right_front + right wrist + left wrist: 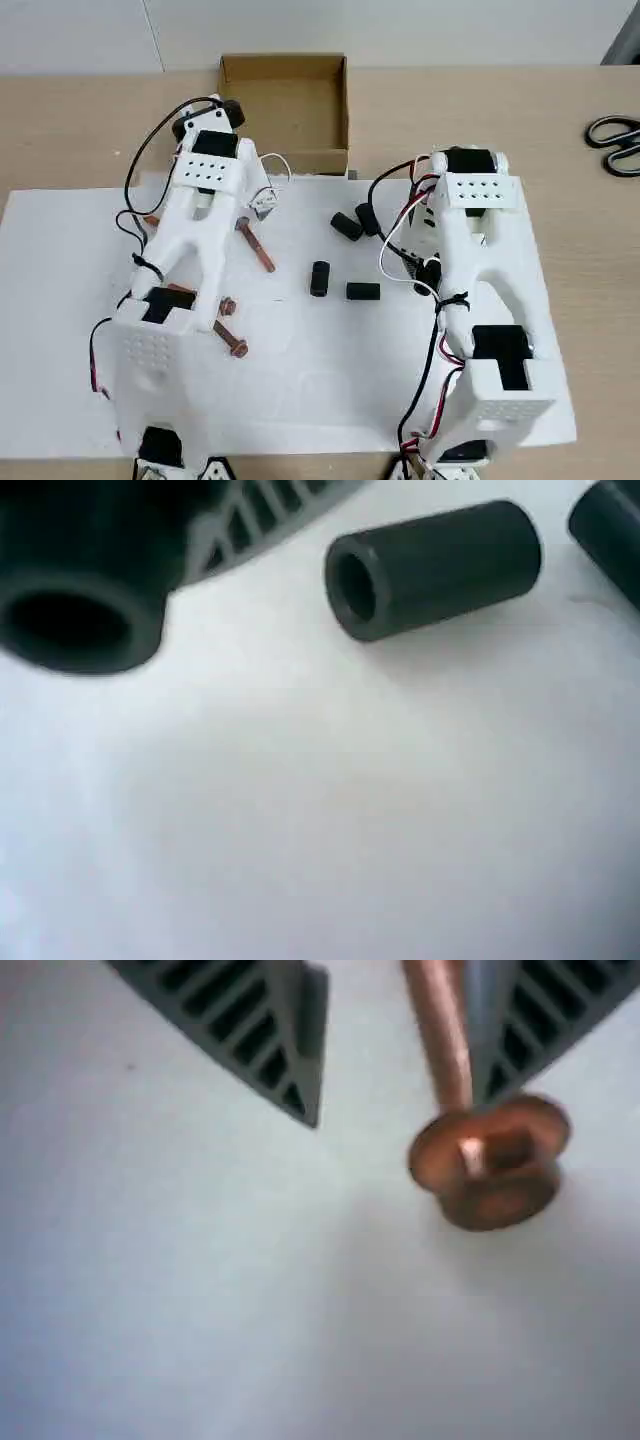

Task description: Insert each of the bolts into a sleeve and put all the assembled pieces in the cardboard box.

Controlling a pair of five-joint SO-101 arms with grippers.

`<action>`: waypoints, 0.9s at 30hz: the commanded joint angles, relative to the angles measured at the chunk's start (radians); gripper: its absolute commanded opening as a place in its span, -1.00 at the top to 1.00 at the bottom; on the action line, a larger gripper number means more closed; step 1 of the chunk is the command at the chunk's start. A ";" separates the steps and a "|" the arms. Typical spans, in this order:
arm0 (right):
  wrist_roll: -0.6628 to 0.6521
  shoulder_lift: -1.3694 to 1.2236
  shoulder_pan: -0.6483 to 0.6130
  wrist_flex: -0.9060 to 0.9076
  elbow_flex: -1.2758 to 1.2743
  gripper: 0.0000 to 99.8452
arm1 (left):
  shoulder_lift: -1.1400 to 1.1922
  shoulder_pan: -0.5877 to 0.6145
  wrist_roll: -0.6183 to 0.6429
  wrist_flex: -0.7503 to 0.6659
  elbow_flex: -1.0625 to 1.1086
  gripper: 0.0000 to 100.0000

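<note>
My left gripper [400, 1110] hangs open just over the white sheet. A copper bolt [470, 1130] lies between its fingers, its shaft against one finger [530, 1010], head pointing toward the camera. From above, that bolt [257, 245] lies slanted below the left gripper [252, 208]. Two more bolts [227, 306] [234, 344] rest beside the left arm. My right gripper [170, 570] is shut on a black sleeve [80, 620], bore facing the camera. Another sleeve [430, 570] lies on the sheet just beyond it. Several loose sleeves [319, 278] [362, 291] [346, 225] sit mid-sheet. The cardboard box [285, 105] stands at the back.
A white sheet [330, 380] covers the work area between the arms. Scissors [615, 145] lie on the bare table at the far right. Cables [395, 240] hang around the right arm near the sleeves.
</note>
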State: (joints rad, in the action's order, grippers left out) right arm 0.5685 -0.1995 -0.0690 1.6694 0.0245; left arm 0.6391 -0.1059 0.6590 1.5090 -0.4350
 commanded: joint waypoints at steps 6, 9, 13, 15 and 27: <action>-0.003 0.061 0.012 0.013 0.003 1.00 | 0.012 0.005 0.006 0.138 -0.085 0.79; -0.003 0.061 0.012 0.013 0.003 1.00 | 0.012 0.002 0.006 0.186 -0.171 0.79; -0.003 0.061 0.012 0.013 0.003 1.00 | 0.020 0.003 0.006 0.218 -0.228 0.79; -0.003 0.061 0.012 0.013 0.003 1.00 | 0.021 0.006 0.006 0.219 -0.226 0.79; -0.003 0.061 0.012 0.013 0.003 1.00 | 0.115 0.008 0.006 0.213 -0.232 0.79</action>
State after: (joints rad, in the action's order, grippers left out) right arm 0.5685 -0.1995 -0.0690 1.6694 0.0245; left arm 0.7480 -0.1028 0.6605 1.7146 -0.6283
